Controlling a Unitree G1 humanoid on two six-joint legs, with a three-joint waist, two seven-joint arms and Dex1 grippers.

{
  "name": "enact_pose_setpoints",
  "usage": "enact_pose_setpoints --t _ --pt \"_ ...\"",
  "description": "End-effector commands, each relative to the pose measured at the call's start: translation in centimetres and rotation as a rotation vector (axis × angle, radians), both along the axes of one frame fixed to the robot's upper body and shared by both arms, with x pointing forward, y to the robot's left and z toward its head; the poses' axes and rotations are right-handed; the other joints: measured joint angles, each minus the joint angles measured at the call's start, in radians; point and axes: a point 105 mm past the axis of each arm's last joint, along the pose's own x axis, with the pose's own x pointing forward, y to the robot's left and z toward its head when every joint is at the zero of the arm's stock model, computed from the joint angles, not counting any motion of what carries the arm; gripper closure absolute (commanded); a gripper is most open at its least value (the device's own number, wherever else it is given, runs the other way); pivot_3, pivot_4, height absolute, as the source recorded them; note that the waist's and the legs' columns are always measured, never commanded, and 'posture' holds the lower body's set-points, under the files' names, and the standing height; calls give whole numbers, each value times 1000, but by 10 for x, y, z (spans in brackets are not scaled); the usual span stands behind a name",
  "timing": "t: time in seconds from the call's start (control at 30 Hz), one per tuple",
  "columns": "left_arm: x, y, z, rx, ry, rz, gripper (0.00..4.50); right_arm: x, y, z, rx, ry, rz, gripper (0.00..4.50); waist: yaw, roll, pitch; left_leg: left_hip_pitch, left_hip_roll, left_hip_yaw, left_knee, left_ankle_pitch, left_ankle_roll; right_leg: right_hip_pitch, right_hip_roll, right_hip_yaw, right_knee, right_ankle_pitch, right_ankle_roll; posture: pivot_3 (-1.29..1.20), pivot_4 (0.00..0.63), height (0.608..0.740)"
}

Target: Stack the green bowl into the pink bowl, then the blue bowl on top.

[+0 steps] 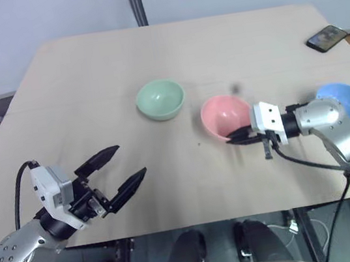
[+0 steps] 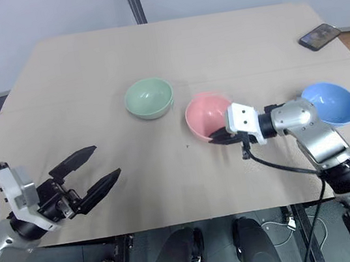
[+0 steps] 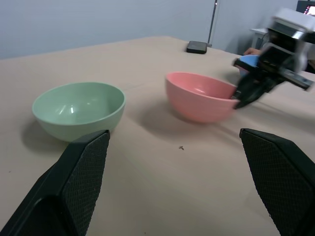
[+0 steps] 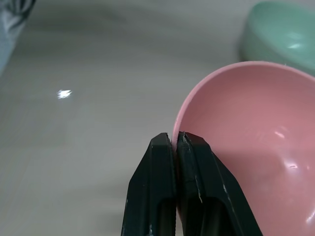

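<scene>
The pink bowl is mid-table, and my right gripper is shut on its near rim. The right wrist view shows both fingers pinching the rim of the pink bowl, which looks slightly tipped. The green bowl stands upright on the table just left of it, a small gap between them. The blue bowl sits at the right, partly hidden behind my right forearm. My left gripper hovers open over the near left of the table, empty and well short of the green bowl.
A dark phone lies near the far right corner of the tan table. A dark pole rises behind the far edge. A cable hangs from my right wrist over the table's front edge.
</scene>
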Motion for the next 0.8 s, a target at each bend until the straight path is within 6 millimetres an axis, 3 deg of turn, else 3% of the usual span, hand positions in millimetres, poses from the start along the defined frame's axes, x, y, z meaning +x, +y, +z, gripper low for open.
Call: enact_pose_setpoints --t 0.03,0.13,0.23,0.33,0.43,0.5,0.57,0.7,0.8 --pt "9 3 0 53 -16 42 0 -3 6 -8 -42 -17 -1 4386 1 0 0 0 0 0 0 1 -1 0 0 0 1 0 0 0 150 740" --pt "18 6 4 61 -27 73 0 1 9 -9 -32 -15 -27 3544 2 0 0 1 0 0 0 2 -3 0 1 0 2 0 0 0 150 740" --pt "28 7 9 89 -39 96 0 6 10 0 1 -34 -74 2002 3 0 0 1 0 0 2 3 -3 0 1 0 3 0 -1 0 150 740" --pt "44 11 18 182 -75 183 0 3 11 26 127 -12 -125 642 5 0 0 0 0 -1 2 3 -3 0 1 0 3 1 1 0 150 740" --pt "69 21 23 429 -101 295 0 -7 14 60 277 6 -139 642 4 -1 0 -1 0 -2 2 3 -3 0 2 -1 3 3 3 0 150 740" --pt "93 18 29 592 -112 277 0 -6 12 70 318 -38 -187 642 9 -1 0 -1 -1 -3 1 3 -3 0 2 -2 3 3 3 0 150 740" --pt "111 8 26 783 -146 188 0 -2 8 71 342 -50 -257 642 10 -2 -1 -1 -1 -5 1 3 -4 0 2 -4 3 3 3 0 150 740" --pt "157 -8 15 942 -128 122 0 7 -2 57 319 -93 -362 642 5 -1 -1 -2 -4 -4 0 3 -4 -1 1 -3 2 3 3 0 150 740" --pt "174 -25 -4 1082 -131 1 0 10 -7 53 339 -108 -425 642 2 -2 -1 -6 -5 -3 2 5 -6 -4 3 -3 3 3 4 0 150 740"
